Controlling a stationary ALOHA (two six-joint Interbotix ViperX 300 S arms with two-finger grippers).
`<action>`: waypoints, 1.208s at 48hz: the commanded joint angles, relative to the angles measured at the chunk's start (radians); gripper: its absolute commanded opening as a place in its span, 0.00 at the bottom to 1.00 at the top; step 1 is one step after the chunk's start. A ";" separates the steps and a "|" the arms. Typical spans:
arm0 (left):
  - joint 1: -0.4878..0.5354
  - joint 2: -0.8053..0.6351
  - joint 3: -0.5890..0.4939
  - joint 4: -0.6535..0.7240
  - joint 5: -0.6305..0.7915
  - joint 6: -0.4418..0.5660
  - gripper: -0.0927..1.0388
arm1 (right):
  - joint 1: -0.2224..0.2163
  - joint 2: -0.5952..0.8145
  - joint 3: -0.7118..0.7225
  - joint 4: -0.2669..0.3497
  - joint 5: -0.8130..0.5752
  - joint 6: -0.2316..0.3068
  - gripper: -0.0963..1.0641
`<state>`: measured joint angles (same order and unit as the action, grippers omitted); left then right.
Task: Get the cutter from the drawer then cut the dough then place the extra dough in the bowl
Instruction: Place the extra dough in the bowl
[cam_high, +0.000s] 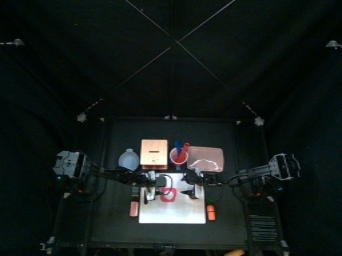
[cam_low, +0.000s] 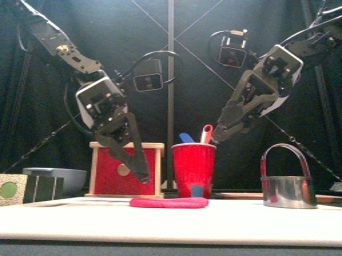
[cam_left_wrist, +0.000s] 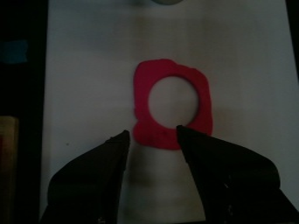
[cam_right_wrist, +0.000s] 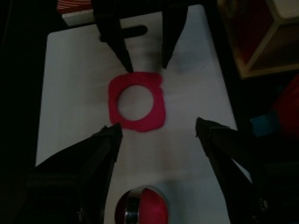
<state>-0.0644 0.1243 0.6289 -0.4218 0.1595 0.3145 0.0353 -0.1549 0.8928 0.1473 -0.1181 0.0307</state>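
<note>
Both arms reach inward and slope down toward each other, wrists bent downward. The left gripper (cam_low: 143, 178) hangs lower, its 2 jaws parted by a moderate gap (its own wrist view shows this best). The right gripper (cam_low: 213, 134) sits higher, its 2 jaws spread wide, and faces the left gripper from just across without touching it

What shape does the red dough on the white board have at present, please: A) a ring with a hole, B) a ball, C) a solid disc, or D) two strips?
A: the dough lies flat as a ring, and the white board shows through its hole.
</note>
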 joint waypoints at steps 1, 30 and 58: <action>0.009 0.017 -0.040 0.015 0.011 -0.002 0.82 | -0.003 -0.015 -0.006 0.000 -0.009 0.000 0.92; 0.023 0.110 -0.101 0.166 0.081 -0.002 0.76 | -0.003 -0.015 0.012 0.009 -0.009 0.000 0.92; 0.015 0.129 -0.100 0.210 0.118 -0.003 0.57 | -0.005 -0.014 0.014 0.021 -0.002 0.002 0.92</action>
<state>-0.0476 0.2531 0.5308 -0.2178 0.2746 0.3129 0.0337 -0.1534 0.9143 0.1626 -0.1166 0.0307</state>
